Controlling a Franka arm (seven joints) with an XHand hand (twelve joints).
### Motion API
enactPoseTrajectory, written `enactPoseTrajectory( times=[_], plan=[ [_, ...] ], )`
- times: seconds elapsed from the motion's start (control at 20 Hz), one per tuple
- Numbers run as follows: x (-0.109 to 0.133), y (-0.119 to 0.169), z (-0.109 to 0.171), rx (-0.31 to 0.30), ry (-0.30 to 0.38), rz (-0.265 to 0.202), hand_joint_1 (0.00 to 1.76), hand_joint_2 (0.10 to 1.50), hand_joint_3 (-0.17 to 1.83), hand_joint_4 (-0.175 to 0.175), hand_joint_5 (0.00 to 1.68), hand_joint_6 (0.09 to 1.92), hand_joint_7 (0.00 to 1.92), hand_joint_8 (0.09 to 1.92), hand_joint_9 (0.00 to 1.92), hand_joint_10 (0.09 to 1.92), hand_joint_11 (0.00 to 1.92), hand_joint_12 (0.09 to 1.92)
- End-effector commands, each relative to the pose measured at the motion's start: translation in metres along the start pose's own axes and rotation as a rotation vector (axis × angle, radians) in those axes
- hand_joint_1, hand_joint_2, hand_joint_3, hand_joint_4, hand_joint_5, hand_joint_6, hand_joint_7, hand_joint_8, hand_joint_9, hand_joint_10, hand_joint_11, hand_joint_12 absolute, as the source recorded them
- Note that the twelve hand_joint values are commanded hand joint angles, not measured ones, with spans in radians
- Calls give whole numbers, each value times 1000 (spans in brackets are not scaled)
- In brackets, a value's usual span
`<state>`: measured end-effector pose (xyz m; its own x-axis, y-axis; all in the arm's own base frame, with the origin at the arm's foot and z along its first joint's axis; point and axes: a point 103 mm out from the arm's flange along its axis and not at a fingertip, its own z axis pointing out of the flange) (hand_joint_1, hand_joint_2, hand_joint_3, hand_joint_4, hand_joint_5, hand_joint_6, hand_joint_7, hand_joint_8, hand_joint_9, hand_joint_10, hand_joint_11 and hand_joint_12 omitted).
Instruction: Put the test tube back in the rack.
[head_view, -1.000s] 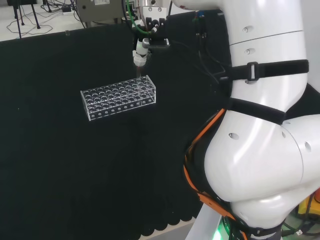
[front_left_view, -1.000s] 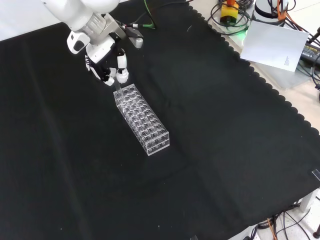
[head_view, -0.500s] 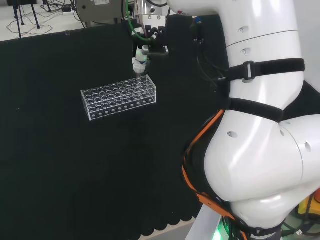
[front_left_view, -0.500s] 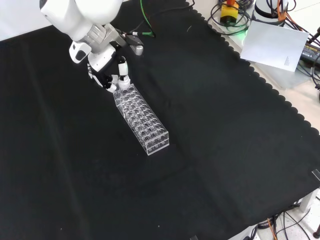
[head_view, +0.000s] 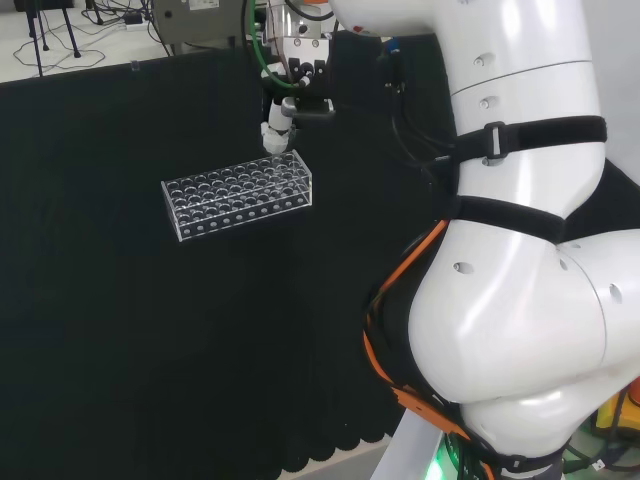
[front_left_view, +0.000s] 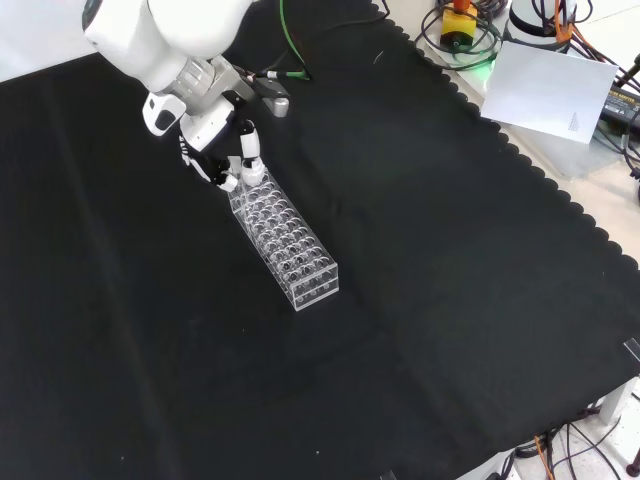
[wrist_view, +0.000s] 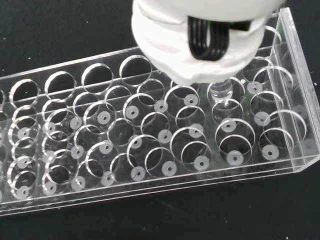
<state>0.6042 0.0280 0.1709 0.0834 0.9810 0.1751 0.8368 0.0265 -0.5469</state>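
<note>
Hovering hand (front_left_view: 215, 150) (one) over one rack (front_left_view: 285, 240)

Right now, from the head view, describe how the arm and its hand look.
The arm is built of big glossy white rounded links, banded with black straps and a buckle. An orange cable runs down along its lower joint, and a green cable loops near the wrist. The hand is small, white with black segments, below a black wrist block.
</note>
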Motion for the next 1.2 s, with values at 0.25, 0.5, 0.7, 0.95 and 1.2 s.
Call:
enactPoseTrajectory(
  times=[0.25,0.5,0.7,0.95,1.2],
  plan=[
    [-3,-9,-7,104,96,-62,1113,475,700,-92,728,840,846,1020,893,900,253,1509],
    [1,-15,-11,117,112,-95,1054,455,680,-41,398,812,504,1074,651,996,92,1551],
    [2,-25,-20,89,126,-110,1032,454,668,-34,359,748,435,1064,578,1005,46,1558],
    [2,-47,-46,2,149,-136,980,485,656,-35,360,707,410,1056,547,1005,24,1565],
    [3,-72,-76,-77,145,-160,881,553,641,-40,357,676,393,1054,532,1002,12,1569]
  ],
)
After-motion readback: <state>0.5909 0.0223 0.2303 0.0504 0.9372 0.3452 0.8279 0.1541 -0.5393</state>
